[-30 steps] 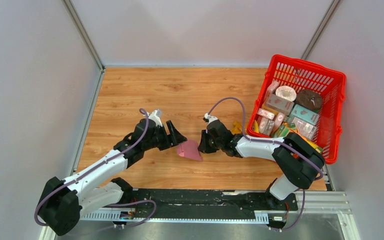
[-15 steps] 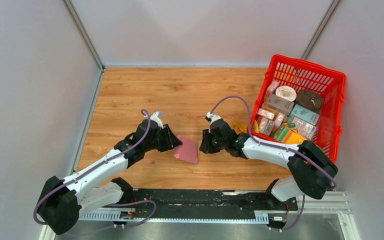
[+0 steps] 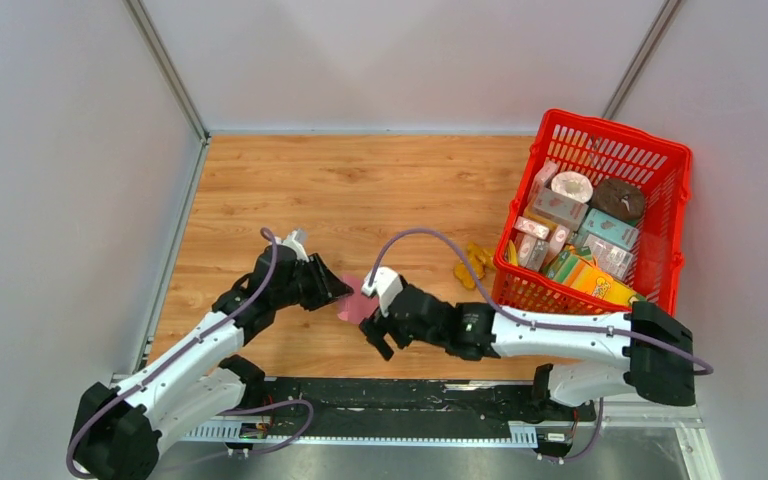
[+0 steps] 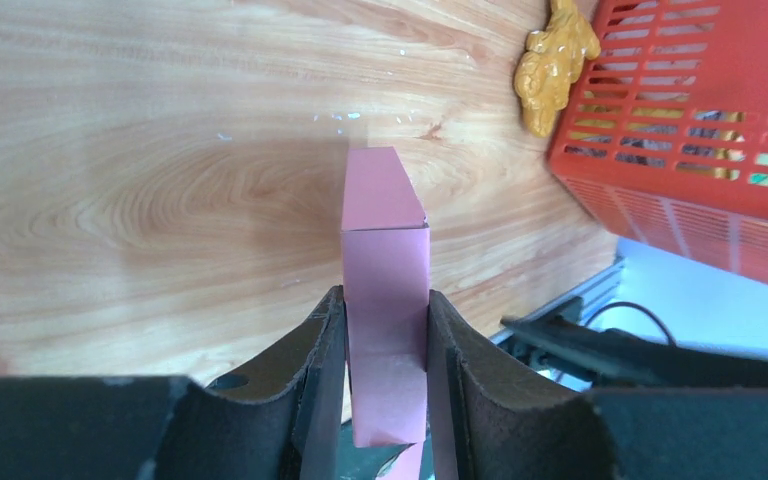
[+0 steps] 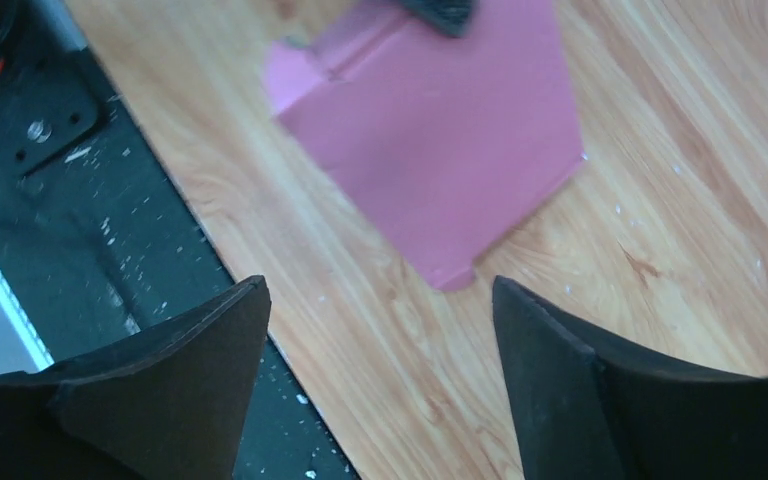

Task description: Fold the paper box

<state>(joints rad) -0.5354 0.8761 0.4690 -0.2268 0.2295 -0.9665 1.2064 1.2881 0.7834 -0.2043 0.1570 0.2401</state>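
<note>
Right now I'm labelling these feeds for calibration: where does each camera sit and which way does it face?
Top external: above and behind the bases, looking down on the table, both arms and the red basket.
Left wrist: on the left gripper, looking along its fingers shut on the paper box; basket beyond.
Right wrist: on the right gripper, looking down between open fingers at the box.
Shared: every view shows the box.

The paper box [image 3: 354, 307] is plain pink thin cardboard, flattened, with a tapered end flap. It is clamped edge-on in the left gripper [image 4: 385, 300], over the wooden table [image 3: 360, 190] near its front edge.
</note>
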